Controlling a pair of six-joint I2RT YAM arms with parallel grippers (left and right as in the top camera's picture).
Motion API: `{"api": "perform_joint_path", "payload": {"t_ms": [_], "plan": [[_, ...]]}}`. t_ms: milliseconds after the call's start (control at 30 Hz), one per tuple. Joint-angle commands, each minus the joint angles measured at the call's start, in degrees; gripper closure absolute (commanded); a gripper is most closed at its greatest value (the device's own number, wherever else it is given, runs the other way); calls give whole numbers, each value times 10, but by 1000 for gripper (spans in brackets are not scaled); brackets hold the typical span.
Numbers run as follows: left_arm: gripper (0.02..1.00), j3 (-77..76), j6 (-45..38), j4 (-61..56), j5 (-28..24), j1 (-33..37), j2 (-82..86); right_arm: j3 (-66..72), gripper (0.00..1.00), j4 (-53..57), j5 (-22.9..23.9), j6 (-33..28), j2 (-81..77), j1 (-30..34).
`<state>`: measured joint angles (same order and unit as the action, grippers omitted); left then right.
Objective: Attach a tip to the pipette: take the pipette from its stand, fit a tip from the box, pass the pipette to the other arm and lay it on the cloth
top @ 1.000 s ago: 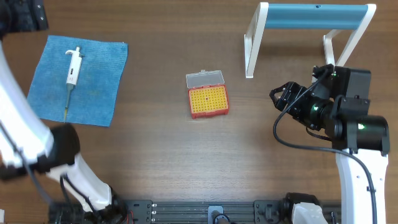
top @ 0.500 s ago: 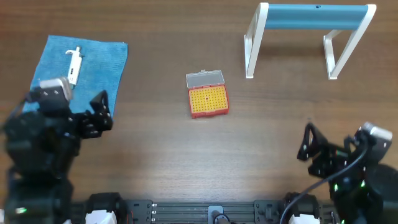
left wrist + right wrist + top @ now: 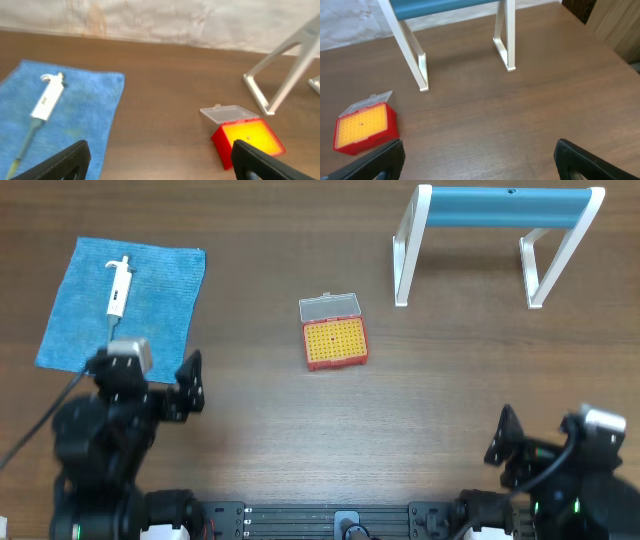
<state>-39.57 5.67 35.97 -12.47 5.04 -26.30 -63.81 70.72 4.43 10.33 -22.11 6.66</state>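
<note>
Blue cloth, red tip box

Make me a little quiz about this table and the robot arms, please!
1. True or false: the pipette lies on the blue cloth.
2. What colour are the sides of the box in the middle of the table? A red, B green, C black.
3. Fill the gap: the left pincer and the right pincer are both ____, holding nothing.

Key: 1 true; 2 A; 3 open.
</note>
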Motion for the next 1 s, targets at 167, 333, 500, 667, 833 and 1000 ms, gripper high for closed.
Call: {"api": "perform_joint_path", "payload": {"t_ms": [167, 333, 500, 667, 833, 1000], "plan": [[108, 19, -122, 41, 0, -2, 113, 12, 12, 56, 61, -63, 218, 0], [108, 70, -122, 10, 18, -2, 113, 6, 12, 64, 61, -63, 209, 1], [108, 72, -122, 62, 19, -2, 113, 6, 12, 64, 61, -63, 209, 1], [108, 72, -122, 123, 19, -2, 113, 6, 12, 64, 61, -63, 209, 1], [108, 110, -122, 136, 19, -2, 135, 6, 12, 64, 61, -63, 209, 1], [73, 242, -121, -104, 30, -2, 227, 6, 12, 64, 61, -63, 209, 1]]}}
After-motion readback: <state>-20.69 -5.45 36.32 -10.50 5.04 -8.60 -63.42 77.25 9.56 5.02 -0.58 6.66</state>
